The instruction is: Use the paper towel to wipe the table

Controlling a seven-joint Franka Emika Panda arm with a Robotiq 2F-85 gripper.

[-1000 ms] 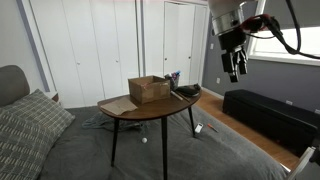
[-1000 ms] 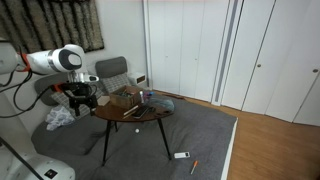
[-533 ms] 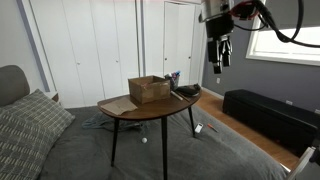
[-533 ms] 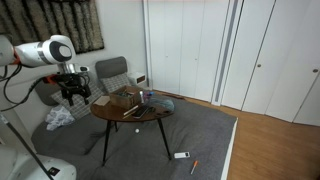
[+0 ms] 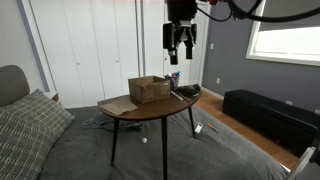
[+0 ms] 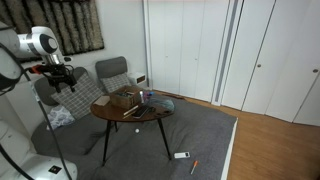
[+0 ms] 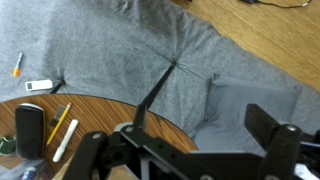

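In an exterior view the arm (image 5: 183, 10) comes down from the top edge. The claw (image 5: 180, 48) hangs with its fingers pointing downward, high beside the desk (image 5: 165, 110). Its two dark fingers stand apart, with nothing between them. The desk has a rounded dark brown wooden top and thin black slanted legs. On it stands a brown cardboard box (image 5: 148, 90). The paper towel (image 5: 117, 104), a flat pale beige sheet, lies on the top just beside the box.

In an exterior view taken from another place, the white, rounded arm (image 6: 40, 44) is bent, and the claw (image 6: 64, 80) hangs well apart from the desk (image 6: 150, 113), in front of a grey chair (image 6: 112, 70). The paper towel is too small here to tell.

In the wrist view the black fingers of the claw (image 7: 180, 145) are spread wide at the bottom and hold nothing. Behind them are the curved wooden edge of the desk (image 7: 100, 106), one thin black leg (image 7: 155, 90) and the soft grey carpet (image 7: 230, 60).
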